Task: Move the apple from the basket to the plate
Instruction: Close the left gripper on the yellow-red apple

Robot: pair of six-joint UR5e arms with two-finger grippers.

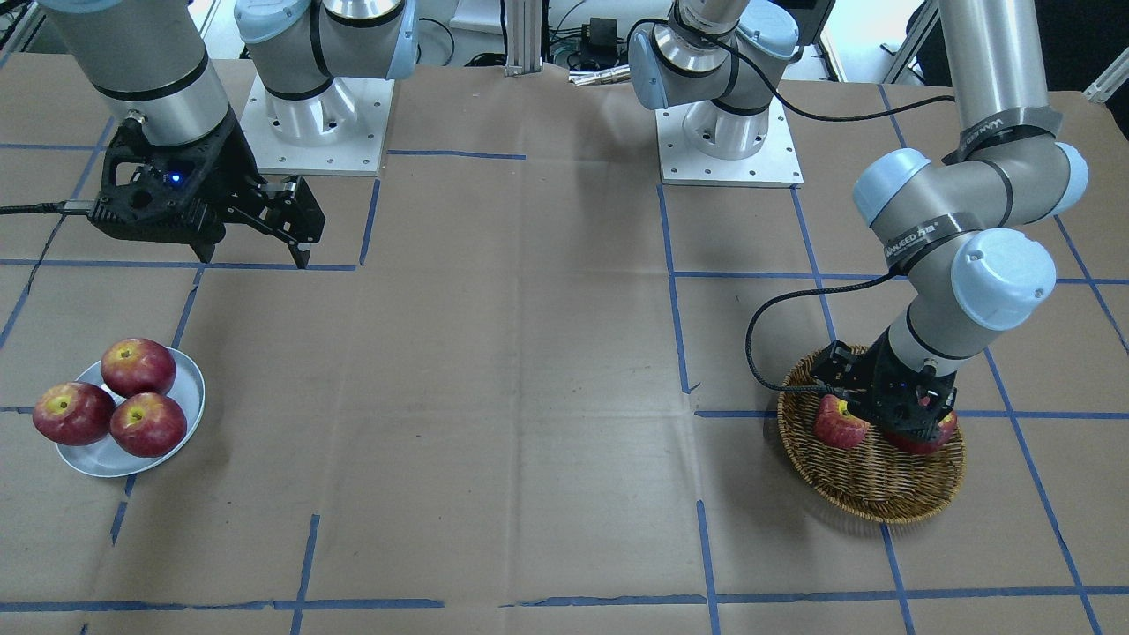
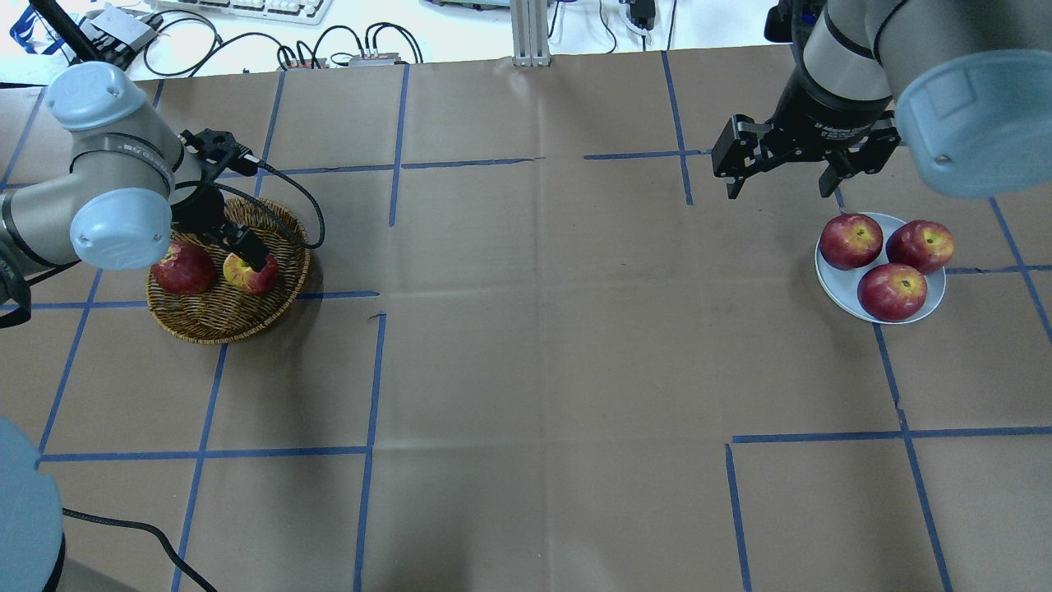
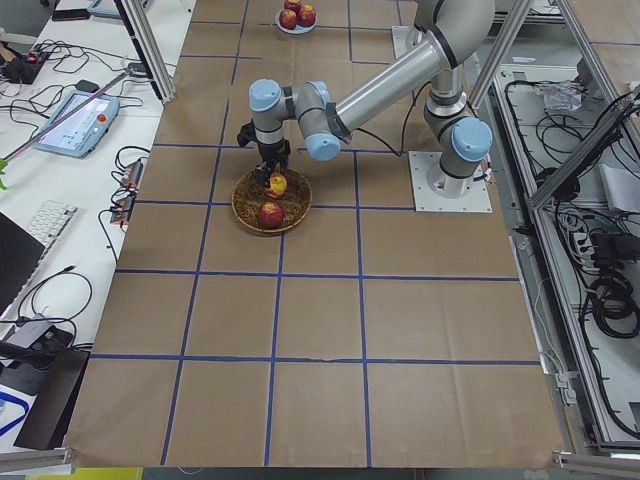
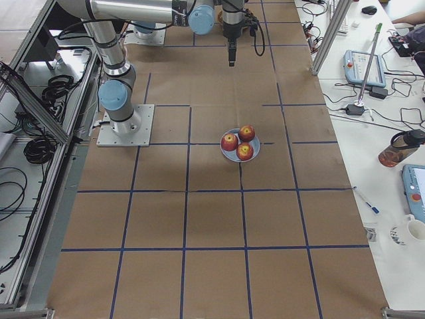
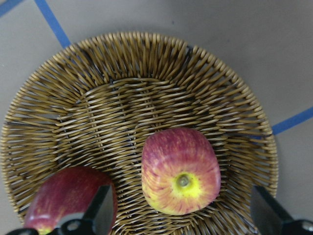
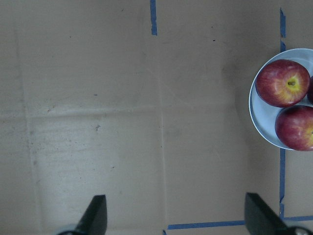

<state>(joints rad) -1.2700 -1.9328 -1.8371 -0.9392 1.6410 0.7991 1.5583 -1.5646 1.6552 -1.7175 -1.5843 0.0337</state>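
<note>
Grasp step: the left gripper [image 5: 182, 218] hangs over the basket [image 5: 146, 41], fingers spread astride the apple [image 5: 181, 171]. Next move probably requires descending, closing, lifting, then carrying to the plate [image 2: 834, 284].

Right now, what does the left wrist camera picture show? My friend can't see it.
A pinkish-red apple with a yellow-green stem hollow lies in a round wicker basket, between the open fingers of the left hand. A darker red apple sits beside it at the lower left, partly behind one finger.

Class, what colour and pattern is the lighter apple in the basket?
The apple is streaky pinkish-red, yellow-green around its stem; best in the left wrist view.
</note>
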